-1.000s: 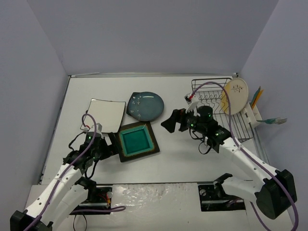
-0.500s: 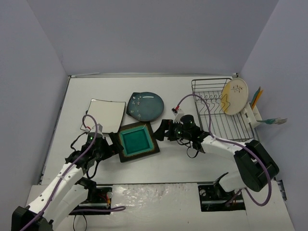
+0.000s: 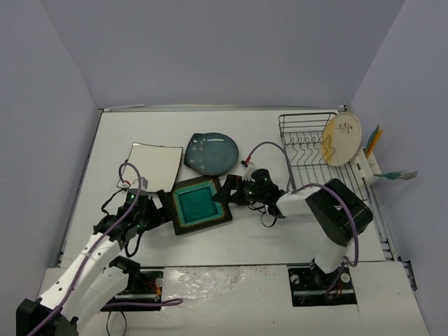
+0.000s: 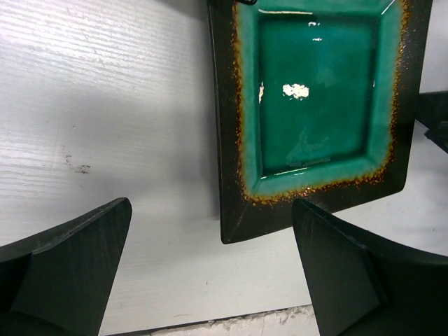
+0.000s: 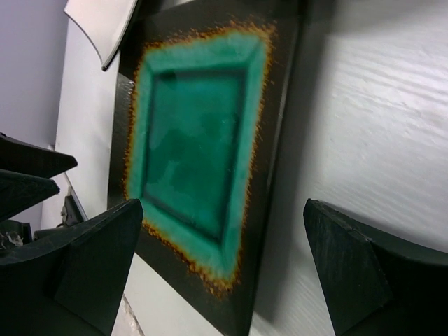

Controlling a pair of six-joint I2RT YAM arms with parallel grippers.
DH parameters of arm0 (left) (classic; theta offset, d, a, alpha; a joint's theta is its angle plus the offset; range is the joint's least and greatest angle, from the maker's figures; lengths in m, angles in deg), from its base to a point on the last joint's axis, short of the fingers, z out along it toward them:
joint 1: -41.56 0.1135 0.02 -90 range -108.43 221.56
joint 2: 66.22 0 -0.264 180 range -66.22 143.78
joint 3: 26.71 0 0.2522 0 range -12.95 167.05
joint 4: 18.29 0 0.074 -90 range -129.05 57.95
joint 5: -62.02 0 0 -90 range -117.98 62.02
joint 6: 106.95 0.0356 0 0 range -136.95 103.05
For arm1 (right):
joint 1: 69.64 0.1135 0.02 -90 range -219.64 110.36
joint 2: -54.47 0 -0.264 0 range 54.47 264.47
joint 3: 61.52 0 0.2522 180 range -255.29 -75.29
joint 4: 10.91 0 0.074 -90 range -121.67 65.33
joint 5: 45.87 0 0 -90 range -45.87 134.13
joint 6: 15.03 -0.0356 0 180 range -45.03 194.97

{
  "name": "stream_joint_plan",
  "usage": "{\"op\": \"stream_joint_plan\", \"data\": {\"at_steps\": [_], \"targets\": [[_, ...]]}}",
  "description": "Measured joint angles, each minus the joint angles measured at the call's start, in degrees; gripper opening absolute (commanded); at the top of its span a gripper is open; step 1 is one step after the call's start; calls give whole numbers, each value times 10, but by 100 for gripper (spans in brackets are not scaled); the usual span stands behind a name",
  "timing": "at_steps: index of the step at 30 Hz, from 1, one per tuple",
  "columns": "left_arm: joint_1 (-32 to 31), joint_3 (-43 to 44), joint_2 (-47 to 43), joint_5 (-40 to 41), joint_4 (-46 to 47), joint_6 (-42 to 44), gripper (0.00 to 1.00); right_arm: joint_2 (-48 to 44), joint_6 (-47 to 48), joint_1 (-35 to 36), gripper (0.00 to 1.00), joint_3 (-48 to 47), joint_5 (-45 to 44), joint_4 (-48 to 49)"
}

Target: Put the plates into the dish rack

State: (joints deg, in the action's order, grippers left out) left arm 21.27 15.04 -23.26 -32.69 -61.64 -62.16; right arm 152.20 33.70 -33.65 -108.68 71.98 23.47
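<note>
The black square plate with a teal centre (image 3: 201, 205) lies flat on the table between my two grippers. My left gripper (image 3: 159, 210) is open at its left corner; in the left wrist view the plate (image 4: 318, 105) has its near corner just ahead of the open gripper (image 4: 210, 273). My right gripper (image 3: 225, 196) is open at the plate's right edge; in the right wrist view the plate (image 5: 199, 147) lies between the spread fingers of the gripper (image 5: 224, 266). The white square plate (image 3: 150, 166) and the teal-blue plate (image 3: 211, 154) lie behind. The cream-and-yellow plate (image 3: 342, 139) stands in the dish rack (image 3: 308, 164).
The white utensil holder (image 3: 369, 168) with coloured utensils hangs on the rack's right side. Grey walls close in the table on three sides. A corner of the white plate (image 5: 101, 24) overlaps the black plate's far corner. Bare table lies in front of the black plate.
My right arm has swung left from beside the rack to the black plate's right edge, gripper open. The left gripper has hardly moved. The plates have not shifted.
</note>
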Motion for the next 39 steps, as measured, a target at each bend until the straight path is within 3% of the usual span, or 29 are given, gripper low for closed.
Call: {"op": "stream_joint_plan", "data": {"at_steps": [5, 10, 12, 17, 20, 22, 29, 39], "targets": [[0, 24, -9, 5, -16, 8, 96, 55, -22, 8, 89, -15, 18, 81], [0, 30, -12, 6, -24, 13, 96, 79, -36, 8, 75, -16, 25, 125], [0, 30, -9, 6, -26, 13, 96, 87, -38, 8, 65, -15, 24, 134], [0, 29, 13, 1, -23, 12, 96, 99, -33, 8, 22, -10, 3, 134], [0, 29, 21, -1, -20, 12, 96, 102, -34, 7, 4, -5, -7, 121], [0, 29, 21, -2, -18, 12, 96, 102, -41, 6, 0, -4, -10, 117], [0, 29, 20, -3, -18, 12, 96, 79, -44, 7, 0, 0, -15, 78], [0, 51, 3, -4, -39, 14, 96, -93, 31, 8, 0, 11, -51, -161]]}}
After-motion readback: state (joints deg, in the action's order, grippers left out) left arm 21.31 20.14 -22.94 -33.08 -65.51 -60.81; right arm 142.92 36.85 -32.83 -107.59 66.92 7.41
